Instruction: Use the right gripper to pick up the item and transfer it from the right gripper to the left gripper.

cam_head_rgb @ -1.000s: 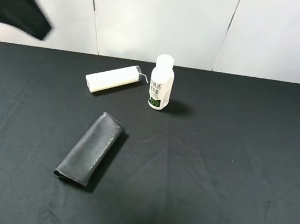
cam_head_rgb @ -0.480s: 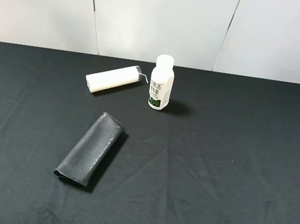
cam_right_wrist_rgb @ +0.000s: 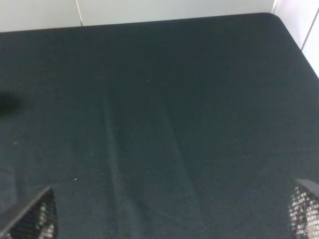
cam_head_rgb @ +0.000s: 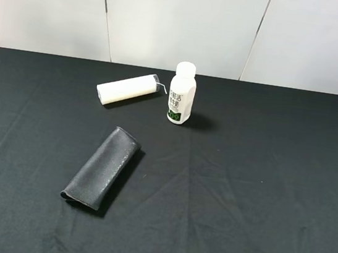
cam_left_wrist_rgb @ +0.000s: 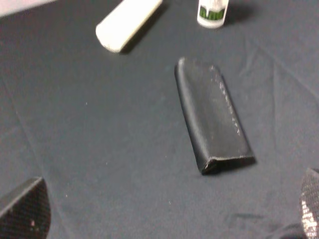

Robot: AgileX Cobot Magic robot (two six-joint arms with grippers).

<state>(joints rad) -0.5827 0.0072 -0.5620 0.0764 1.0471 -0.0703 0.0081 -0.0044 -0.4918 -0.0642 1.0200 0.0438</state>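
The item, a long black wedge-shaped case (cam_head_rgb: 101, 168), lies flat and slantwise on the black cloth at the front left. It also shows in the left wrist view (cam_left_wrist_rgb: 212, 119), ahead of my left gripper (cam_left_wrist_rgb: 167, 219). That gripper is open and empty, with only its fingertips (cam_left_wrist_rgb: 25, 211) showing at the frame's corners, well short of the case. My right gripper (cam_right_wrist_rgb: 168, 219) is open and empty over bare cloth, and the case is out of its view. Neither arm shows in the exterior view.
A white tube (cam_head_rgb: 128, 89) lies at the back, left of centre, and shows in the left wrist view (cam_left_wrist_rgb: 127, 22). A white bottle with a green label (cam_head_rgb: 181, 93) stands upright beside it. The black-clothed table (cam_head_rgb: 262, 176) ends at a white wall behind.
A dark blurred arm at the upper left of the exterior view one second ago has left the frame. The case, tube and bottle have not moved.
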